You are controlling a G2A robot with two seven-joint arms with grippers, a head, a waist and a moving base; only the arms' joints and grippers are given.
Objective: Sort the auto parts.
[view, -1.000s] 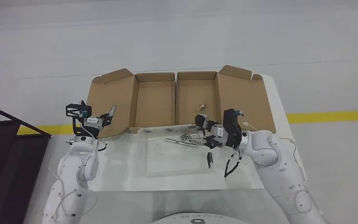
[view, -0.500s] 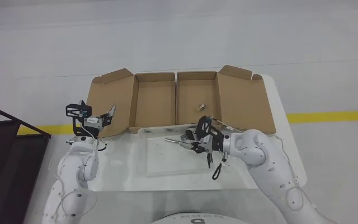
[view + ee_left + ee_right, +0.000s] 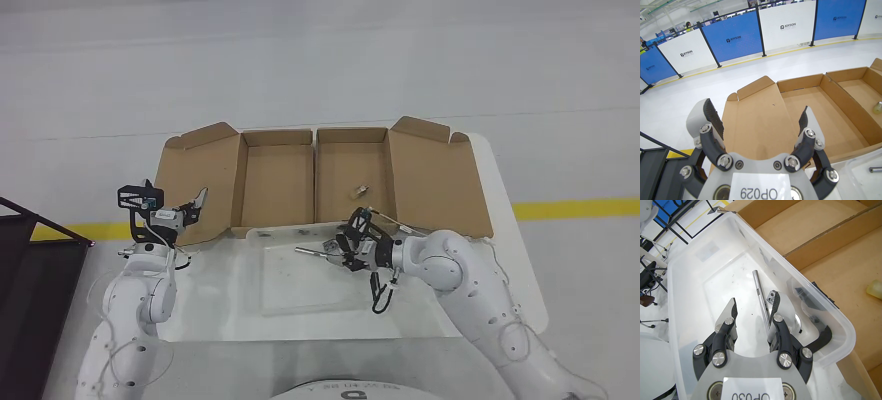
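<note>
White table (image 3: 215, 300) carries two open cardboard boxes side by side along its far edge, the left box (image 3: 275, 185) and the right box (image 3: 350, 165), with a clear plastic bin (image 3: 772, 249) set just in front of them. One small yellowish part (image 3: 358, 189) lies on the floor of the right box, near its front wall. Inside the bin, close to the wall that faces the boxes, a slim metal rod (image 3: 760, 294) lies flat, and a small metal block (image 3: 771, 296) with holes sits just beside it. The right gripper (image 3: 755, 297) is lowered into the bin over that end, its fingers moderately apart and gripping nothing. The rod runs between them, close against one finger, and whether it touches that finger cannot be told. The left gripper (image 3: 756, 106) hangs at the table's left side over the outer flap of the left box, well apart from the bin, its fingers spread wide and empty.
</note>
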